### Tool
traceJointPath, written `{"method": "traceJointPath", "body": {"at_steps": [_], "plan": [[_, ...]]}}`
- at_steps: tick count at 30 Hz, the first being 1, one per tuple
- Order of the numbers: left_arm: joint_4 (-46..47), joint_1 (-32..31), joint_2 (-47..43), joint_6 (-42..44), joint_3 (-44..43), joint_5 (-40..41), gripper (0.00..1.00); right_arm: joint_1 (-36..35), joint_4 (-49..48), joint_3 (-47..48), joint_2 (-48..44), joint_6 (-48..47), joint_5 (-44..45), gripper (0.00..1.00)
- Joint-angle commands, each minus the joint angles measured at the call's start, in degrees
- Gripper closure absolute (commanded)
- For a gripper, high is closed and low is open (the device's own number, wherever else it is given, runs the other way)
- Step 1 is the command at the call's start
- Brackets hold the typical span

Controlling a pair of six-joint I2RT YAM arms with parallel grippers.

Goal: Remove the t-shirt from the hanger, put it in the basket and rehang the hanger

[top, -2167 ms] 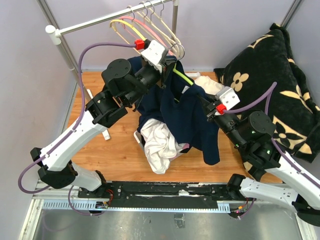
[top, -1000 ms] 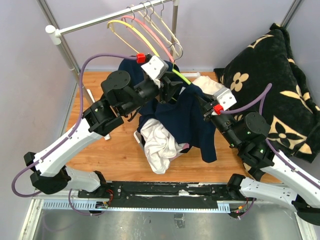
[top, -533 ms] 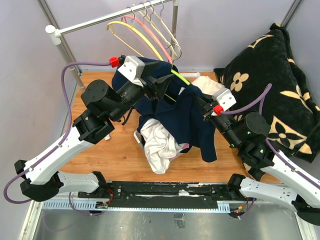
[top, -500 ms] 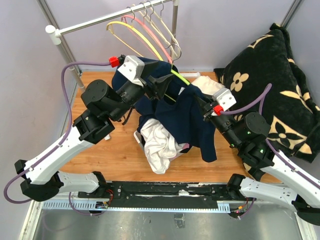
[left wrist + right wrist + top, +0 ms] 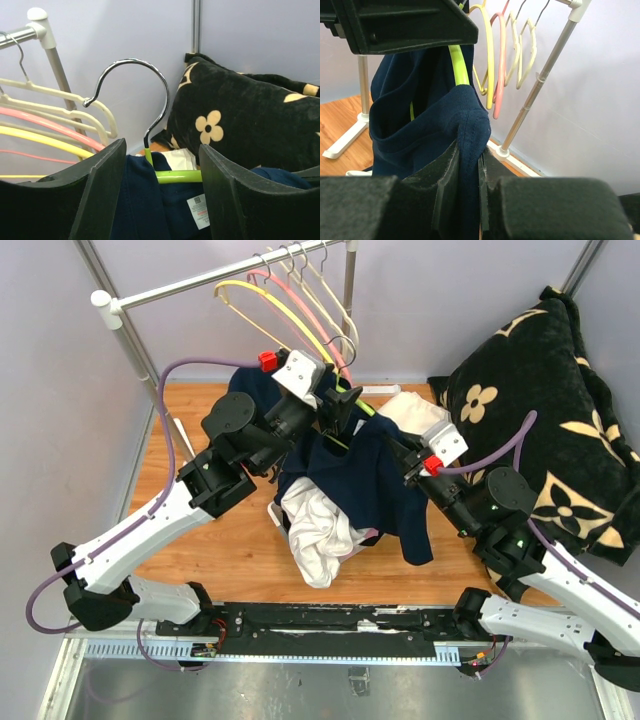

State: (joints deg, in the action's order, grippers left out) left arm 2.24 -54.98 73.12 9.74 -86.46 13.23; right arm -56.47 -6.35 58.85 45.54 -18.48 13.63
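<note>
Two arms meet above the middle of the table [image 5: 190, 530], just in front of the rack [image 5: 200, 282] and its spare hangers. The navy shirt [image 5: 385, 490] hangs between them. Its collar end hangs on the green hanger by the left gripper [image 5: 335, 412], and its body falls forward and to the right, past the right gripper [image 5: 398, 452] and over a white garment [image 5: 315, 530] lying on the table.

In the right wrist view, the right gripper [image 5: 468, 150] is clenched on a folded hem of the shirt. The green hanger [image 5: 458, 65] rises out of the cloth toward the left arm's fingers above, so we judge that its long axis runs roughly along the line from one gripper to the other.

In the left wrist view, the left gripper [image 5: 161, 150] is released, with its fingers wide apart. The hook [image 5: 135, 62] stands upright between them, its stem and the green bar inside the gap and touching neither pad as far as we can see. We cannot tell what is carrying the hanger's weight.

The left arm is the nearer one to the hanger, and the right already has the shirt. In the coming move we would clamp the left on the stem, then let go of the shirt with the right, leaving it on the hanger. Pulling across the bar would likely snag the collar.
</note>
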Motion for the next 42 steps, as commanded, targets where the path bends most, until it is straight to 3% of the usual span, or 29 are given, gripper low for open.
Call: {"method": "traceJointPath", "body": {"at_steps": [1, 9, 17, 21, 28, 31, 32, 34, 38, 40, 42], "plan": [[3.1, -0.1, 0.0, 1.2, -2.0, 1.4, 0.38, -0.5, -7.4, -0.3, -1.8, -0.2, -1.2, 0.99], [2.5, -0.2, 0.9, 0.9, -2.1, 1.4, 0.56, -0.5, -8.2, -0.7, -2.2, 0.0, -2.3, 0.99], [2.8, -0.2, 1.6, 1.0, -2.2, 2.0, 0.60, -0.5, -8.3, -1.0, -2.3, 0.0, -3.4, 0.99], [2.7, -0.2, 1.8, 1.0, -2.4, 2.3, 0.70, -0.5, -8.3, -1.0, -2.4, 0.2, -3.3, 0.99], [2.7, -0.2, 1.6, 0.8, -2.4, 2.9, 0.98, -0.5, -7.6, -0.4, -1.8, 0.4, -1.9, 0.99], [2.8, -0.2, 1.6, 0.7, -2.6, 3.5, 0.99, -0.5, -7.1, -0.1, -1.6, 0.4, -1.6, 0.97], [3.0, -0.2, 1.5, 0.6, -2.6, 3.8, 1.00, -0.5, -7.0, -0.1, -1.6, 0.4, -1.5, 0.93], [3.4, -0.2, 1.5, 0.4, -2.6, 4.5, 1.00, -0.5, -6.4, 0.0, -1.7, 0.7, -1.5, 0.70], [3.6, -0.1, 1.4, 0.8, -3.6, 6.4, 0.99, -0.5, -4.0, 0.4, -2.9, 0.8, -1.4, 0.39], [3.9, -0.1, 1.2, 0.9, -3.9, 6.9, 1.00, -0.5, -3.2, -0.2, -3.9, 0.6, -1.7, 0.30], [4.2, -0.2, 0.8, 1.0, -4.0, 7.1, 1.00, -0.5, -3.5, -1.3, -5.2, 0.8, -1.0, 0.29]]}}
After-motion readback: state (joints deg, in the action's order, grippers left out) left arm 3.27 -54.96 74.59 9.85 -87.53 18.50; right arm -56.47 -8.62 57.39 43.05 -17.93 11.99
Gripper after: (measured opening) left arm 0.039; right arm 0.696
